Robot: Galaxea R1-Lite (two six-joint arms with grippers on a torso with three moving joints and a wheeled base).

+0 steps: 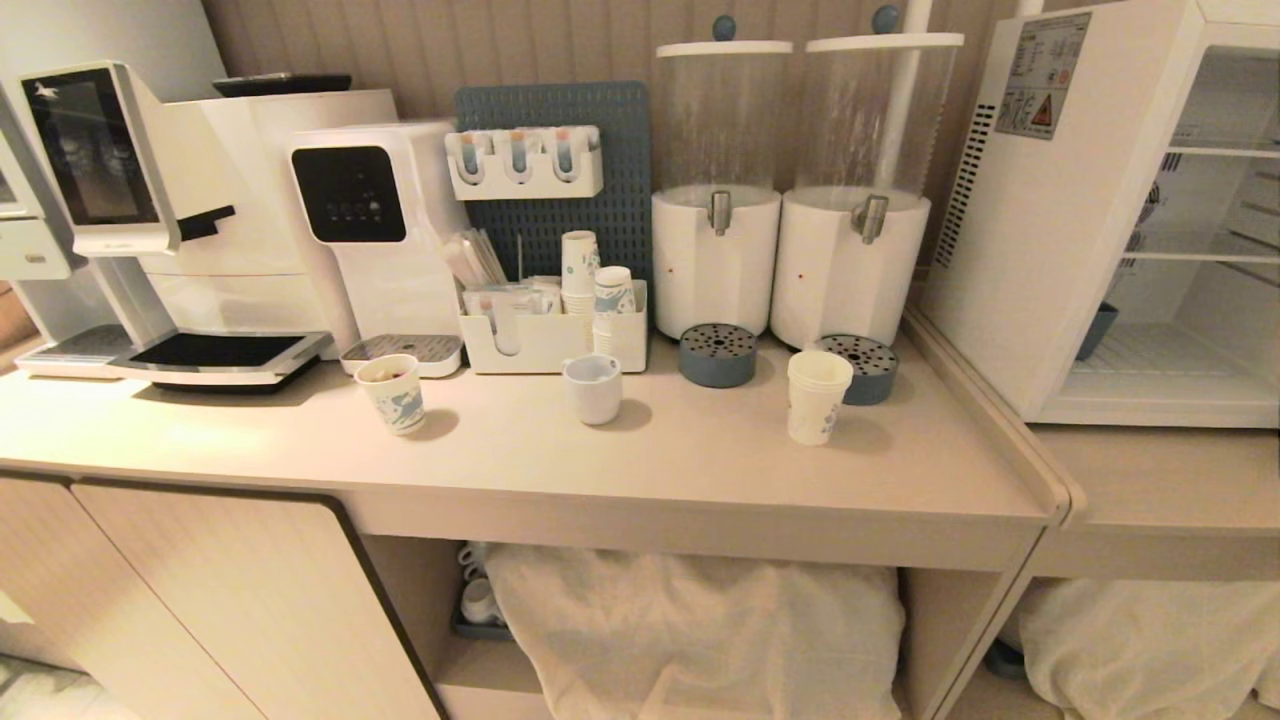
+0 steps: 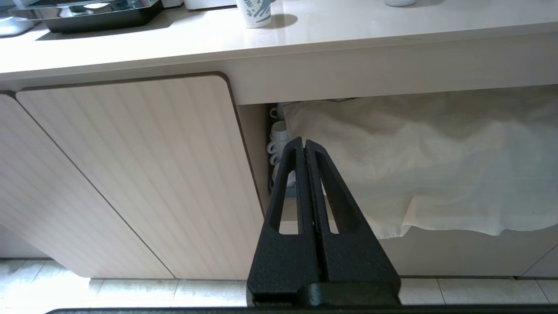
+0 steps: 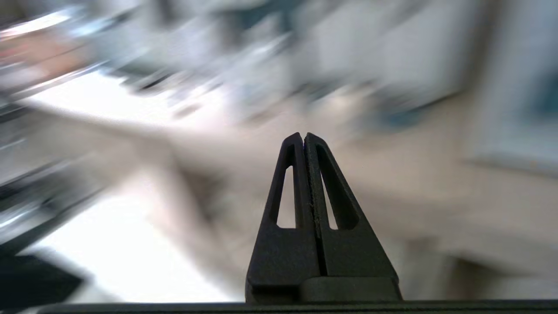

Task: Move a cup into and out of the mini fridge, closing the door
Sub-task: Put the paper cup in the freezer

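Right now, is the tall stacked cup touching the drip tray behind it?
Cannot tell. In the head view the cup overlaps the blue drip tray, hiding any gap; neither wrist view shows them.

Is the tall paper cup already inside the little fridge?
No, the cup stands on the counter in front of the drink dispensers, outside the mini fridge, which is open.

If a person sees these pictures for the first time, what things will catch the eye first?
First come the two tall clear drink dispensers at the back of the counter, and the mini fridge standing open at the right. Next is the cup, a small nested stack alone in front of the right dispenser. In the wrist views, the left gripper and right gripper show shut jaws.
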